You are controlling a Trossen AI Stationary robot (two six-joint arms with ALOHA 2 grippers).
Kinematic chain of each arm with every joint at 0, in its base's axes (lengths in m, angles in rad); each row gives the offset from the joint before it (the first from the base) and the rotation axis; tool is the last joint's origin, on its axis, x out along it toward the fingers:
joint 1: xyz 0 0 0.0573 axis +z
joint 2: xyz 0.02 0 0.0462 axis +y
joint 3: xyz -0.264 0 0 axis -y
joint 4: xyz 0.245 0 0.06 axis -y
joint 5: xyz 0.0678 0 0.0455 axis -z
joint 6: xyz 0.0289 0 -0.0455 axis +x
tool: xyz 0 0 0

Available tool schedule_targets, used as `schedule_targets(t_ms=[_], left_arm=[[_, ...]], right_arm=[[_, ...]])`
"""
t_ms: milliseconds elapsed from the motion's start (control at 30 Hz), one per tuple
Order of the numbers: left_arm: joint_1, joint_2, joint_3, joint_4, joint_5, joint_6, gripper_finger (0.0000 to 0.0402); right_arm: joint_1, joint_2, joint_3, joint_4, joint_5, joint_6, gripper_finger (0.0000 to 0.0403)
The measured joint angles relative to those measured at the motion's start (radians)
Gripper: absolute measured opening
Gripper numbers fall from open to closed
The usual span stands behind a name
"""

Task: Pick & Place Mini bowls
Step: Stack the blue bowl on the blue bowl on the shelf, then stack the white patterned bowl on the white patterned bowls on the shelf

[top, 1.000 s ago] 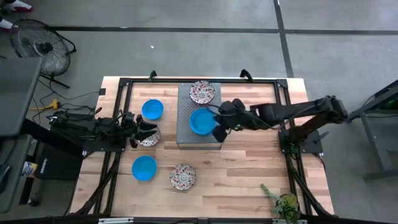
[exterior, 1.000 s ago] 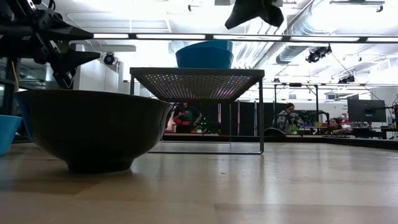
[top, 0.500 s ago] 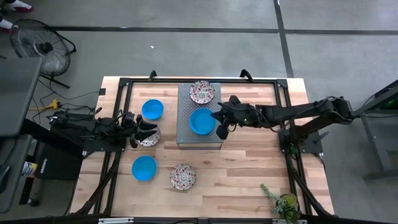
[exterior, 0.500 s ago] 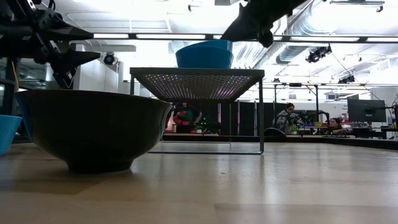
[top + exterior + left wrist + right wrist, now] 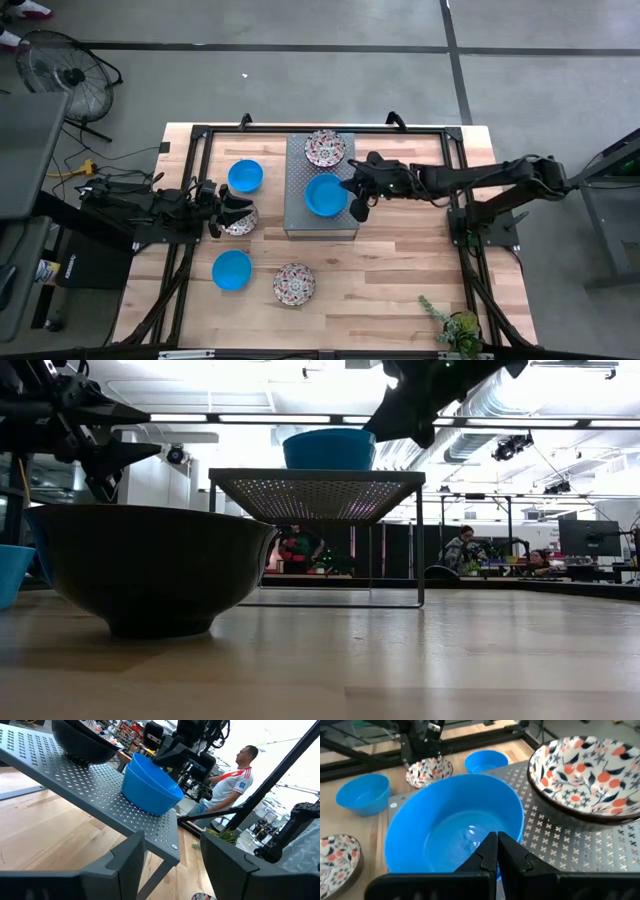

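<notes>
The right pincer had its two dark fingers pressed together, poised over the near rim of a blue bowl that sat on the grey perforated slab. A floral bowl stood beside it on the same slab. Beyond, on the wooden worktop, lay two more blue bowls and two floral bowls, the farther under the left pincer

Two matte black jointed arms, the left arm trailing dark cables, the right arm slim; blunt, angular dark fingers.
</notes>
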Motion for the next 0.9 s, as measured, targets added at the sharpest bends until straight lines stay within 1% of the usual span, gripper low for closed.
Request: schedule_targets(t_ms=[433,667,733,900], left_arm=[[0.0,0.0,0.0,0.0,0.0,0.0,0.019],[0.0,0.0,0.0,0.0,0.0,0.0,0.019],[0.0,0.0,0.0,0.0,0.0,0.0,0.019],[0.0,0.0,0.0,0.0,0.0,0.0,0.019]], right_arm=[[-0.013,0.0,0.0,-0.014,-0.053,0.004,0.0],[-0.005,-0.001,0.0,0.016,-0.033,0.0,0.0],[0.007,-0.016,0.0,0.016,-0.019,0.0,0.0],[0.059,-0.102,0.001,-0.02,0.058,-0.012,0.0]])
